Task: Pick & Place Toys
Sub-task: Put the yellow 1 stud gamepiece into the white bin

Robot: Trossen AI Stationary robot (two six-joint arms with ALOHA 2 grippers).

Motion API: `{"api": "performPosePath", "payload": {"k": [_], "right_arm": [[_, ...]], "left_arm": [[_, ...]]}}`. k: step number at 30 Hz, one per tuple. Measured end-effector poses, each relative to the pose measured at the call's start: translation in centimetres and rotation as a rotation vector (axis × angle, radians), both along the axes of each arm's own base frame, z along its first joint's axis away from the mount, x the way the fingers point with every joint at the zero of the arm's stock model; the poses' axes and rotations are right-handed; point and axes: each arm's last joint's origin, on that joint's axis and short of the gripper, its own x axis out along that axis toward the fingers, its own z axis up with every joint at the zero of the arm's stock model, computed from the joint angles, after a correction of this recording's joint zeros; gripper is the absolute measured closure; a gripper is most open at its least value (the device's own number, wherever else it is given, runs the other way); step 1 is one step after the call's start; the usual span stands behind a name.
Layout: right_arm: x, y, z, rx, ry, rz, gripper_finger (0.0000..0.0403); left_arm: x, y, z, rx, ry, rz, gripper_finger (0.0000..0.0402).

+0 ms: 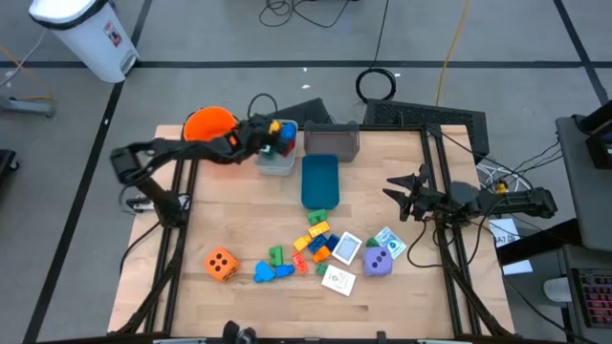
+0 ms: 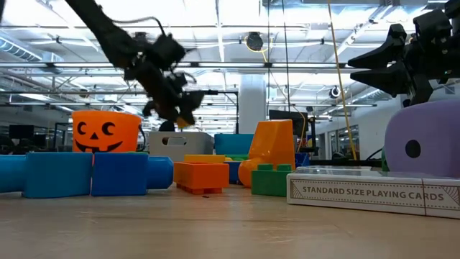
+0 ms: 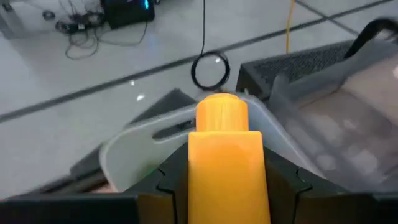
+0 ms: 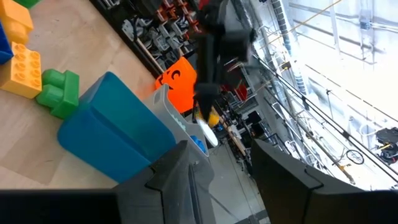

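My left gripper (image 1: 271,131) reaches over the small grey bin (image 1: 276,161) at the table's far side and is shut on a yellow plastic block (image 3: 225,162); the bin holds several coloured blocks. My right gripper (image 1: 396,188) is open and empty above the table's right side. On the near half of the table lie an orange dotted die (image 1: 221,264), a purple die (image 1: 379,262), picture cards (image 1: 345,248), blue blocks (image 1: 273,272) and a cluster of coloured blocks (image 1: 316,239). My left gripper pinches the yellow block by its two opposite sides (image 3: 196,180) between its two fingers. The block's round stud (image 3: 222,113) sticks out ahead of the fingertips. The block is lifted clear, above the small grey bin's rim (image 3: 143,134).
An orange pumpkin-face bucket (image 1: 208,124) stands left of the small bin. A second grey bin (image 1: 331,141) and a blue bin (image 1: 319,180) stand to its right. A playing-card box (image 2: 374,191) lies close to the low camera.
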Motion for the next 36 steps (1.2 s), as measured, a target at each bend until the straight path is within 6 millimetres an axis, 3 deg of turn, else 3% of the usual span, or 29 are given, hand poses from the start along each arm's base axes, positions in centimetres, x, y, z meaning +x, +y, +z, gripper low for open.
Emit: {"api": "performPosePath", "payload": {"k": [8,24,32,36], "right_arm": [[0.0,0.0,0.0,0.0,0.0,0.0,0.0234],[0.0,0.0,0.0,0.0,0.0,0.001,0.0234],[0.0,0.0,0.0,0.0,0.0,0.001,0.0234],[0.0,0.0,0.0,0.0,0.0,0.001,0.0234]], "left_arm": [[-0.5,2.6,-3.7,-0.089,0.005,0.099,0.0254],[-0.3,2.5,-4.1,-0.147,-0.033,0.071,0.0247],[-0.1,1.6,-4.4,-0.165,0.014,0.08,0.017],[0.1,0.9,-3.3,-0.137,0.039,-0.017,0.013]]}}
